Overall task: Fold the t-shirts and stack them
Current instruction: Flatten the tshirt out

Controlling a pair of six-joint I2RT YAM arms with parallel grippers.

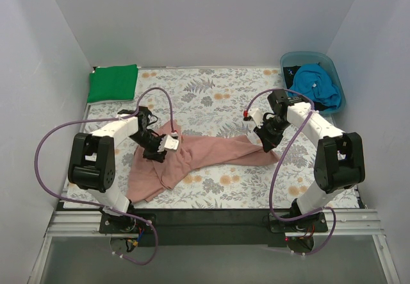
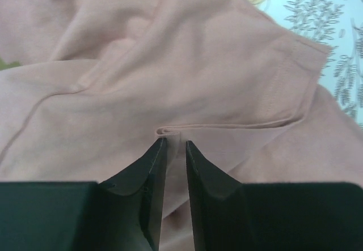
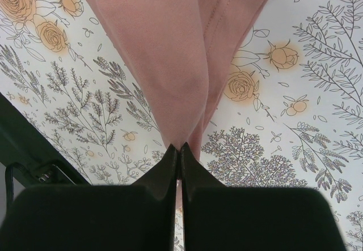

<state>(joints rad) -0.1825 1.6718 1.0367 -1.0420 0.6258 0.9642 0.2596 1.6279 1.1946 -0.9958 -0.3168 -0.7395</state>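
A dusty pink t-shirt (image 1: 192, 159) lies rumpled and stretched across the middle of the floral table. My left gripper (image 1: 159, 148) is slightly open over a fold of the pink t-shirt (image 2: 187, 64) at its left part; the fingertips (image 2: 159, 149) are apart and not gripping it. My right gripper (image 1: 268, 144) is shut on the pink t-shirt (image 3: 170, 64) at its right end, the cloth hanging taut above the table. A bright green t-shirt (image 1: 113, 82) lies folded at the back left. A bright blue t-shirt (image 1: 315, 84) lies crumpled in the teal tub (image 1: 337, 79).
The floral table covering (image 1: 218, 98) spans the table, with white walls on three sides. The teal tub stands at the back right corner. Purple cables loop over both arms. A black rail runs along the near edge.
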